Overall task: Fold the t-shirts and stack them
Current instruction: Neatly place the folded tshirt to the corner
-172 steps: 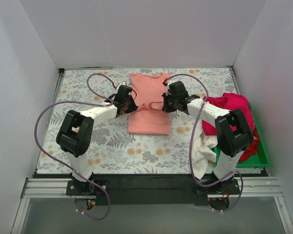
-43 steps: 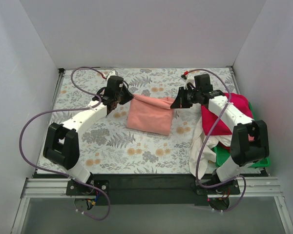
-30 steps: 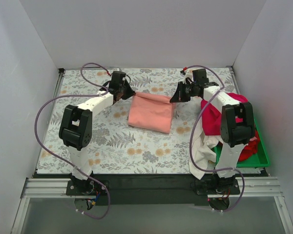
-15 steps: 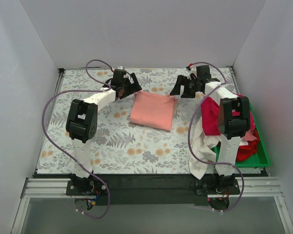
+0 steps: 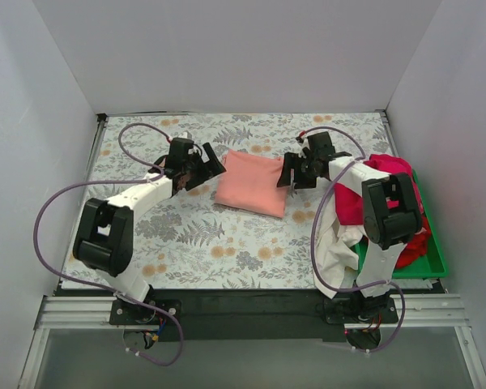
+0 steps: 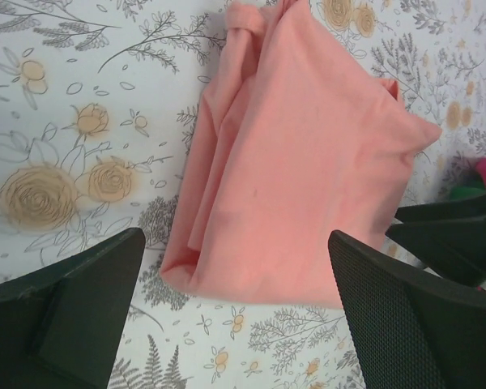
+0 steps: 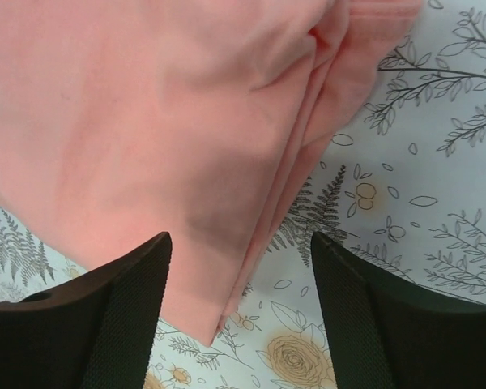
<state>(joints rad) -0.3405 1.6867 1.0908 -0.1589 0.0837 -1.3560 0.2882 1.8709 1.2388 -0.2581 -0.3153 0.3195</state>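
Note:
A salmon-pink t-shirt (image 5: 253,183) lies folded into a small rectangle in the middle of the floral table. My left gripper (image 5: 207,168) stands open just off its left edge. In the left wrist view the shirt (image 6: 300,154) lies ahead of the gripper (image 6: 236,271), and nothing is between the fingers (image 6: 73,316). My right gripper (image 5: 290,173) is open at the shirt's right edge. In the right wrist view the folded corner of the shirt (image 7: 146,121) lies under the gap of the gripper (image 7: 239,251), ungripped. Magenta (image 5: 386,173), white (image 5: 334,243) and red (image 5: 413,243) t-shirts are heaped at the right.
A green tray (image 5: 434,261) sits at the right edge under the heap of shirts, which spills over the table's front right. White walls close in the table on three sides. The floral cloth (image 5: 186,235) covers the table.
Both grippers have opened and let go of the pink shirt's edge. The shirt has dropped flat into its fold. Both arms have moved slightly away from it.

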